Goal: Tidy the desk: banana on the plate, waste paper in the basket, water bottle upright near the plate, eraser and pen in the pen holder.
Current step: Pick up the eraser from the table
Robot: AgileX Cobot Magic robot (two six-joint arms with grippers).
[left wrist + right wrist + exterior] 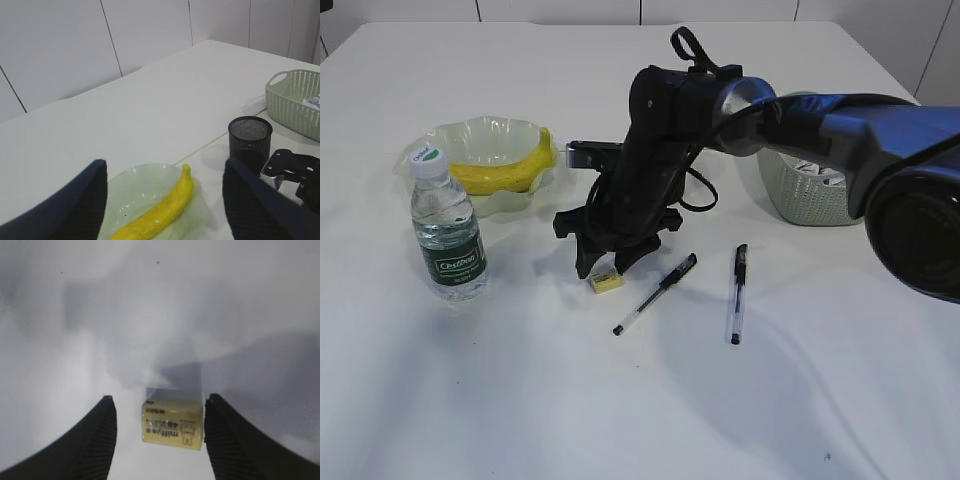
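Small yellow rectangular eraser (pixel 172 421) flat on white surface (pixel 620 400), between the parted, not-yet-closed jaws of right gripper (pixel 159 440), near two black-capped pens (pixel 656 293); left gripper (pixel 165 200) jaws also spread, empty, higher than and facing yellow banana (pixel 160 212) on translucent plate (pixel 130 195).

The banana (pixel 505 176) lies on the plate (pixel 490 134) at the back left of the table (pixel 620 400), and the bottle (pixel 448 228) stands upright just in front of the plate. The eraser (pixel 605 281) lies near the middle of the table, between the fingers of the right gripper (pixel 603 262), with one pen (pixel 656 293) just to its right and a second pen (pixel 738 293) further right. The basket (pixel 810 190) sits at the back right with paper (pixel 314 101) in it, and the pen holder (pixel 250 137) stands between the plate and the basket.
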